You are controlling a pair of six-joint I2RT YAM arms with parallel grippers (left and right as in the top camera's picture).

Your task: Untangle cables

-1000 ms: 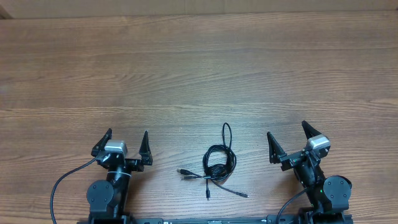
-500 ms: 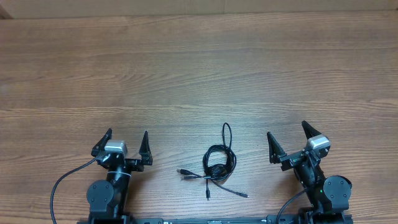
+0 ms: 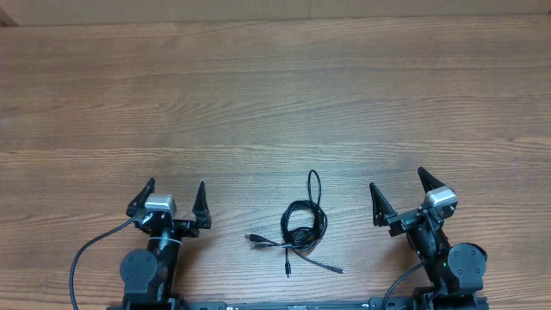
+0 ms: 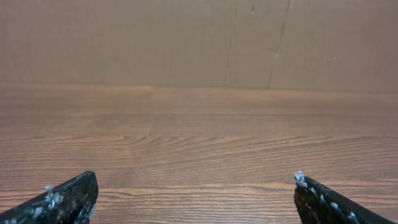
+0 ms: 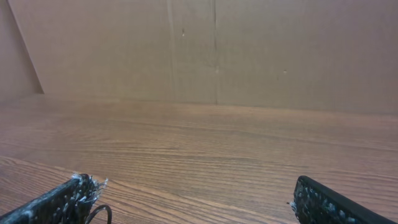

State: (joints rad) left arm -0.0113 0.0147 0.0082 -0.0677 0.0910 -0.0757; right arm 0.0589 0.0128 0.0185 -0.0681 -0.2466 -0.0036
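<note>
The cables (image 3: pixel 300 227) are thin black cords looped together in a small bundle on the wooden table near its front edge, midway between my two arms. A long loop sticks out toward the far side and loose ends with small plugs trail to the left and front. My left gripper (image 3: pixel 175 196) is open and empty, left of the bundle. My right gripper (image 3: pixel 398 194) is open and empty, right of the bundle. In the right wrist view a bit of cable loop (image 5: pixel 99 213) shows beside my left fingertip. The left wrist view shows only my open fingers (image 4: pixel 194 196) over bare wood.
The wooden table (image 3: pixel 275 103) stretches away from the arms to a brown cardboard wall (image 5: pixel 217 50) at the far side. A thicker black robot cable (image 3: pixel 86 254) curves at the front left by the left arm's base.
</note>
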